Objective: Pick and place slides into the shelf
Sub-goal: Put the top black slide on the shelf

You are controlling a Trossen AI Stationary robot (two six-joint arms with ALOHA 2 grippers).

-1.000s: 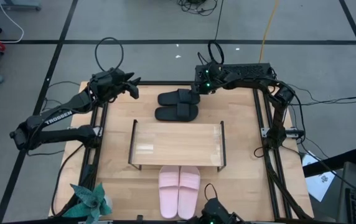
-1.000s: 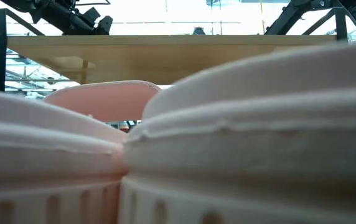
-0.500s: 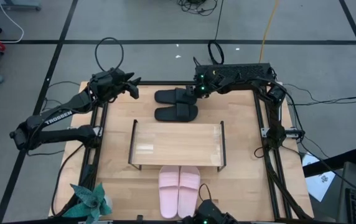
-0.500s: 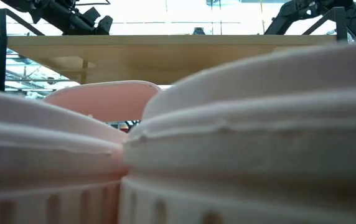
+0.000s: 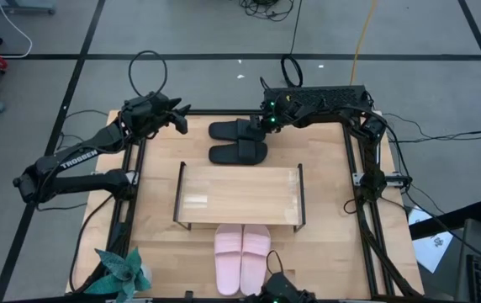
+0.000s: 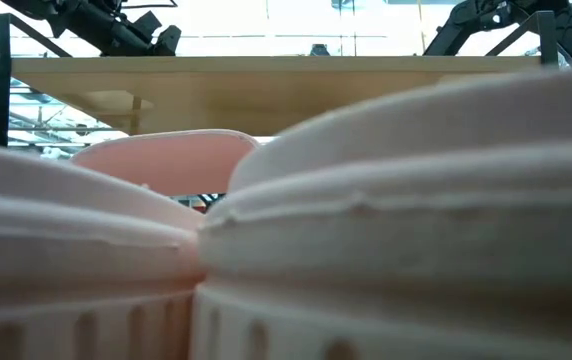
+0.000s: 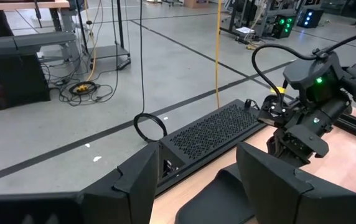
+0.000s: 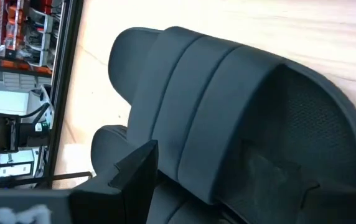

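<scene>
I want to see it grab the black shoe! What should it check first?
1. Right gripper at the far black slide: ok.
2. Its fingers around the slide, not shut: ok.
3. Shelf top free: ok.
4. Left gripper away at the table's far left corner: ok.
5. Pink slides clear of the path: ok.
6. Grip depth: cannot tell.

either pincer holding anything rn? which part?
No, neither. The right pincer sits at the toe end of the far black slide, but isn't closed. The left pincer is open, holding nothing.
</scene>
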